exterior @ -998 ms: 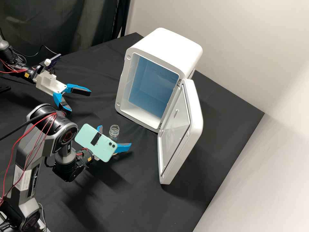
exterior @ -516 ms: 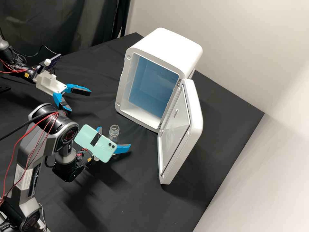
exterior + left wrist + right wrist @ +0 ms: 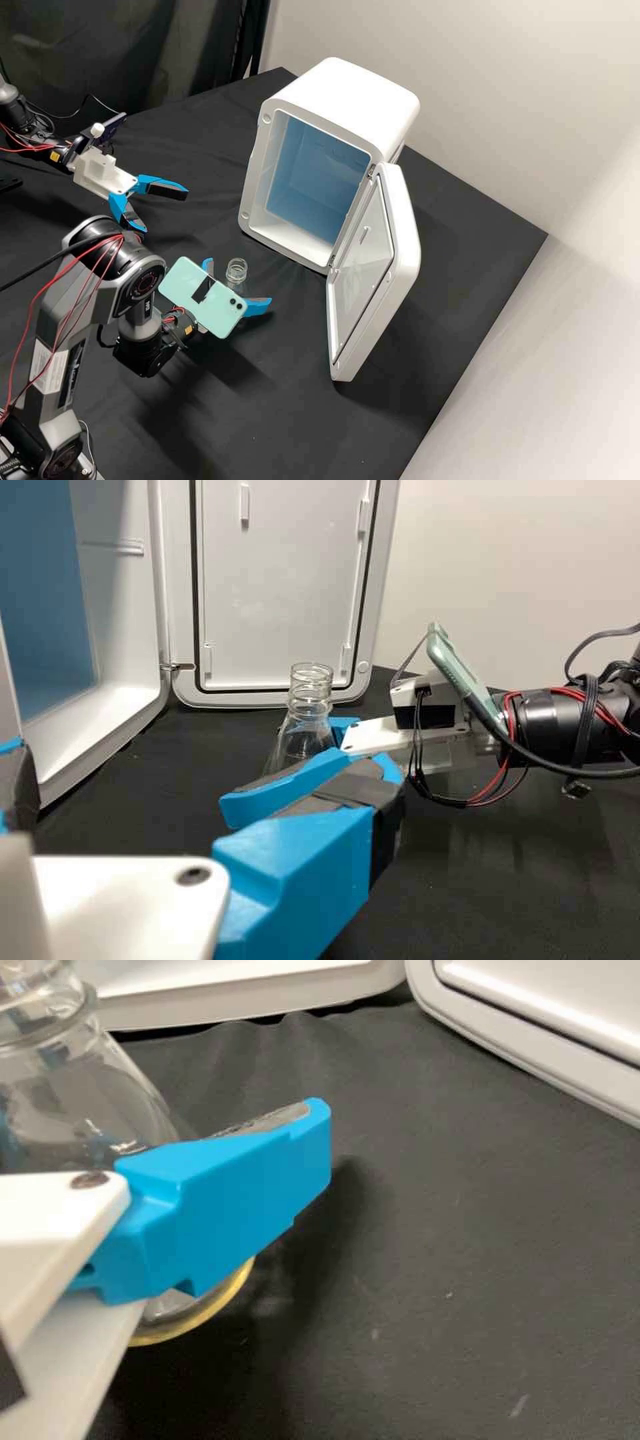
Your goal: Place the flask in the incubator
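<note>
My left claw (image 3: 163,210) hangs released over the tabletop (image 3: 267,400), its blue fingers spread wide and holding nothing. My right claw (image 3: 239,285) is released too, with one finger on each side of the flask (image 3: 237,271). The flask stands upright on the tabletop between them; I cannot tell whether either finger touches the glass. A mint-green phone (image 3: 203,297) sits just behind this claw. Near the fingertips, ahead of them, stands the white incubator (image 3: 347,107), its door (image 3: 383,267) swung open.
</note>
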{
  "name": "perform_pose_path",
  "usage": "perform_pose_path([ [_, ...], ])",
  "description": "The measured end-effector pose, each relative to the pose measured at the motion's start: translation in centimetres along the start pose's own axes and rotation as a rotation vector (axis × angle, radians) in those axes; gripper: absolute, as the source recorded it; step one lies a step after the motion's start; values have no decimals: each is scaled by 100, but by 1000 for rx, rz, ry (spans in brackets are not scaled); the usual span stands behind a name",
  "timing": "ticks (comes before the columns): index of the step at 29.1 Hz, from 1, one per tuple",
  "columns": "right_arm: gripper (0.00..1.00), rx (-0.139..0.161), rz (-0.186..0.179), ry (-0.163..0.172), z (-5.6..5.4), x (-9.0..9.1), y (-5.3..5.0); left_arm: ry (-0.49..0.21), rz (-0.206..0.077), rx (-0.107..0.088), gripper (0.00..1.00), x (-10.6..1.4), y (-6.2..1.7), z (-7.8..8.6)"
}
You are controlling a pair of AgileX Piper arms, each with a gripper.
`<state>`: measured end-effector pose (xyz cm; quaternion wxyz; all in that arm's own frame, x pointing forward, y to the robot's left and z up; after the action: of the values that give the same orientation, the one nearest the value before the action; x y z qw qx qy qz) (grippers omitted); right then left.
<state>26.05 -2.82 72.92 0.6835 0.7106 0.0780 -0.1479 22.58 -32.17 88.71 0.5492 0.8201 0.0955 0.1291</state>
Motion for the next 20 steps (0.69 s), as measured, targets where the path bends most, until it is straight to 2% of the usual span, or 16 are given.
perform_pose_path([
  [5, 100, 20, -6, 7, -2, 10, 1, -7, -3, 1, 100, 5, -7, 19],
  [20, 100, 17, -11, 12, -6, 10, -3, -9, -3, 1, 100, 6, -8, 22],
])
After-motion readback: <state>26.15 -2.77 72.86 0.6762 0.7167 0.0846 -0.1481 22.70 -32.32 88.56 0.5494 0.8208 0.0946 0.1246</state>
